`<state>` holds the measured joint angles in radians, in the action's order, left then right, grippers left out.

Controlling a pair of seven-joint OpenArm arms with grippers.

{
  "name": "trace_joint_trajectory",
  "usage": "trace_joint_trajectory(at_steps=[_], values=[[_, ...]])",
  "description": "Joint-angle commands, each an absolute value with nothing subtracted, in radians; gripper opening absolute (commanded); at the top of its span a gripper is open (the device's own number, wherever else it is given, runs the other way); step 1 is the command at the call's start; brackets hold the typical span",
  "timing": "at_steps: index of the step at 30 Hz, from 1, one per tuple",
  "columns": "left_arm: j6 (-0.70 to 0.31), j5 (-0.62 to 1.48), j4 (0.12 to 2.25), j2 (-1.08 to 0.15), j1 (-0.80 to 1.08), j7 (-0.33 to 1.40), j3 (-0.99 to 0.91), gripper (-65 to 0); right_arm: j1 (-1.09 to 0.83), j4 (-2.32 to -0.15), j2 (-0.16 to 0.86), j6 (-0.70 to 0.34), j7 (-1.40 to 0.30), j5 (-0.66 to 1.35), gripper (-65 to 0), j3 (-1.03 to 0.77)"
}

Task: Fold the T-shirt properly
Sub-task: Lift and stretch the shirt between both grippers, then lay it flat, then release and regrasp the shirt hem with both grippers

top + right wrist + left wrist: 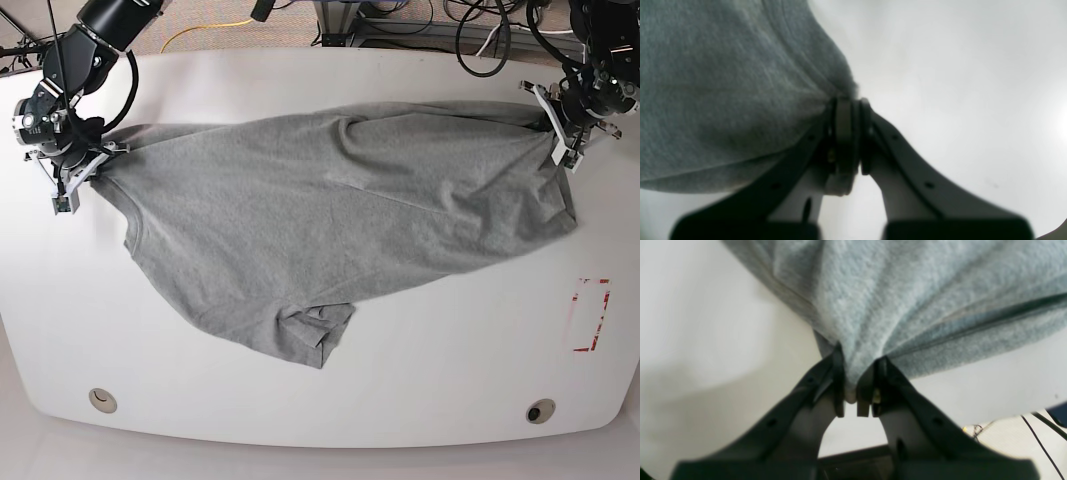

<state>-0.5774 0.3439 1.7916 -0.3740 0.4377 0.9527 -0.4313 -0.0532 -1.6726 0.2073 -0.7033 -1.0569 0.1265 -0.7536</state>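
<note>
The grey T-shirt (320, 220) lies spread across the white table (450, 350), stretched between both arms, with a sleeve bunched at its near edge. My left gripper (553, 122), at the right of the base view, is shut on the shirt's right corner. In the left wrist view the cloth (907, 300) gathers into folds between the left gripper's (853, 386) pads. My right gripper (98, 158), at the left of the base view, is shut on the shirt's left corner. Its wrist view shows the fabric (723, 100) pinched in the right gripper (848, 133).
A red-outlined rectangle (590, 315) is marked on the table near the right edge. Two round holes (100, 400) (540, 411) sit near the front edge. Cables (480, 30) lie on the floor behind the table.
</note>
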Motion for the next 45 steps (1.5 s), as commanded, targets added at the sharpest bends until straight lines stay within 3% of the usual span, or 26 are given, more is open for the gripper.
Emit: trace_joint_trajectory(at_steps=[1, 6, 8, 12, 15, 18, 19, 36, 45], values=[[-0.576, 0.335, 1.807, -0.394, 0.46, 0.955, -0.441, -65.0, -0.051, -1.692, 0.214, -0.698, -1.038, 0.127, -65.0, -0.759], [-0.576, 0.335, 1.807, -0.39, 0.498, 0.957, -0.441, -64.2, -0.073, -1.719, 0.186, -0.698, -1.038, 0.125, -63.3, -0.759], [-0.576, 0.335, 1.807, -0.39, 0.499, 0.958, -0.44, -57.9, -0.087, -1.747, 0.183, -0.698, -1.038, 0.127, -59.1, -0.759], [-0.573, 0.335, 1.807, -0.39, 0.493, 0.989, -0.443, -37.4, -0.094, -1.814, 0.153, -0.698, -1.038, 0.128, -41.1, -0.759], [-0.573, 0.337, 1.81, -0.39, 0.492, 1.006, -0.449, -23.3, -0.094, -1.859, 0.145, -0.698, -1.04, 0.127, -20.9, -0.759], [-0.576, 0.341, 1.821, -0.387, 0.492, 1.006, -0.483, -21.1, -0.088, -1.893, 0.142, -0.698, -1.04, 0.128, -6.3, -0.757], [-0.576, 0.343, 1.828, -0.386, 0.492, 1.006, -0.499, -21.8, -0.085, -1.891, 0.142, -0.698, -1.04, 0.128, -4.8, -0.754], [-0.578, 0.338, 1.873, -0.306, 0.3, 1.041, -0.713, -23.5, 0.243, -1.524, 0.174, -0.698, -1.029, 0.119, -3.8, -0.602], [-0.575, 0.337, 1.865, -0.306, 0.246, 1.04, -0.742, -23.5, 0.432, -1.205, 0.255, -0.698, -0.875, 0.117, -3.8, -0.47]])
